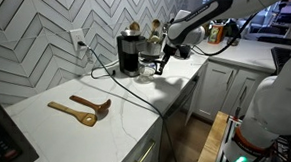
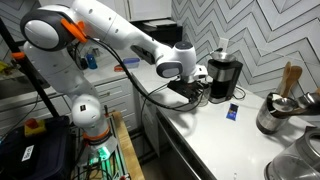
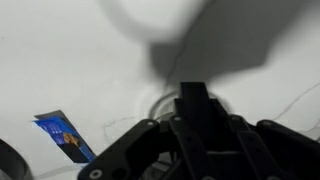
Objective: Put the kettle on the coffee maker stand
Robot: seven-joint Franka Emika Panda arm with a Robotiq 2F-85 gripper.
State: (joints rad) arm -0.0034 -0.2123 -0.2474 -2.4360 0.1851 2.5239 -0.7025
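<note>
Currently: arm (image 2: pixel 110 30) reaches across the counter (image 1: pixel 48 131), forearm sloping down, wrist bent so the gripper (image 2: pixel 196 86) points down just beside the coffee machine (image 1: pixel 131 52). Fingers: a blurred dark mass in the wrist view; clamped on the kettle. Kettle (image 2: pixel 190 97): squat clear glass shape directly under the gripper, low at the counter, short of the coffee maker stand (image 2: pixel 223 98). Appears upright; handle direction not discernible. Blue packet (image 3: pixel 65 137): flat on the counter nearby.
</note>
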